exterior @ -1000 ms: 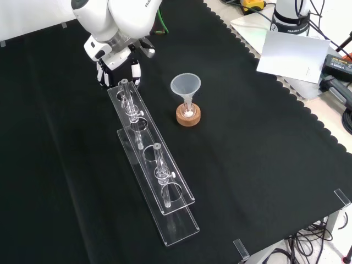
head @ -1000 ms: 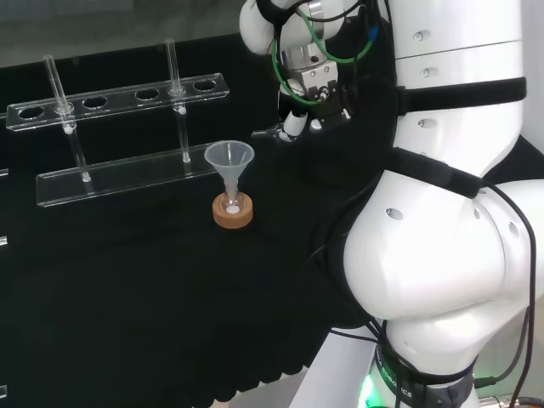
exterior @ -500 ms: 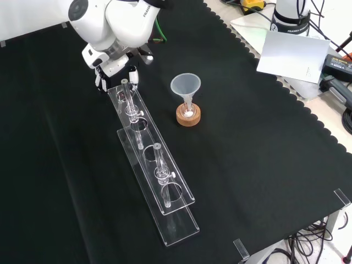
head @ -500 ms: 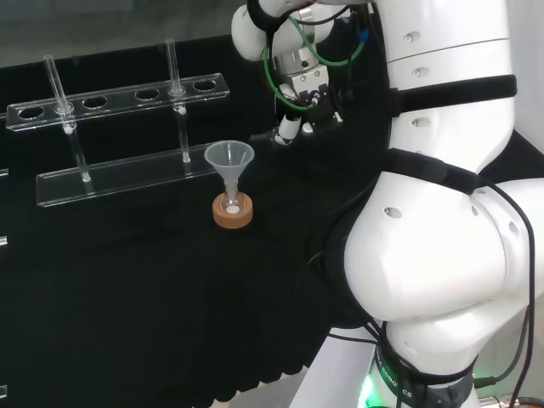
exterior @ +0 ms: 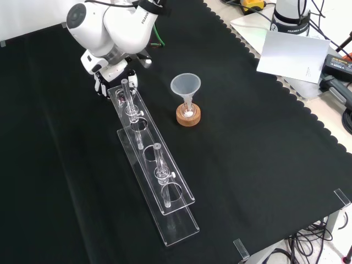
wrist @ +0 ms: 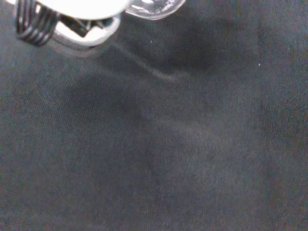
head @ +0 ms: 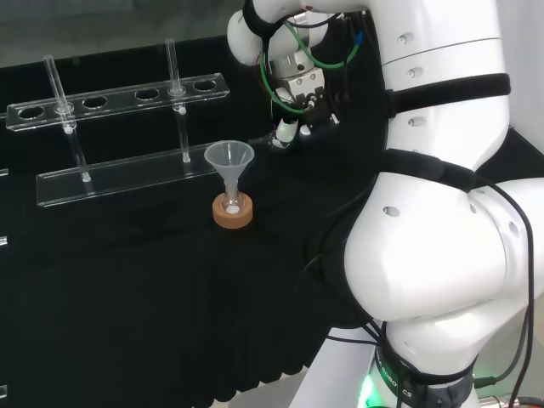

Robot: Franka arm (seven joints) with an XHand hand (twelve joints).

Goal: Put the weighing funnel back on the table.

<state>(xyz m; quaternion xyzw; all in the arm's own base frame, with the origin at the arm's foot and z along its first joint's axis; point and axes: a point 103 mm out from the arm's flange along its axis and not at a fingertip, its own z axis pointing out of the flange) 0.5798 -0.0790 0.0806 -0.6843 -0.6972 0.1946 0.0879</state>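
Observation:
The hand [head: 288, 130] hangs low over the cloth just right of the big funnel [head: 229, 159] in the head view. Its fingers are curled, and a small clear piece, the weighing funnel [head: 261, 139], sticks out from them to the left. In the front view the hand [exterior: 114, 73] sits under the white wrist link, at the far end of the test tube rack [exterior: 154, 165]. In the wrist view a white part of the hand [wrist: 72, 6] and a clear edge of the weighing funnel [wrist: 155, 8] hang close above the black cloth.
The big funnel [exterior: 185, 86] stands with its stem in a small flask on a cork ring [exterior: 188, 116]. Two glass tubes [exterior: 127, 97] stand upright in the clear rack [head: 119, 92]. Papers and cables [exterior: 294, 52] lie beyond the cloth's scalloped edge.
In the head view the hand has moved left and a little lower with the clear piece, closer to the big funnel and the rack's end. The other ware has not moved.

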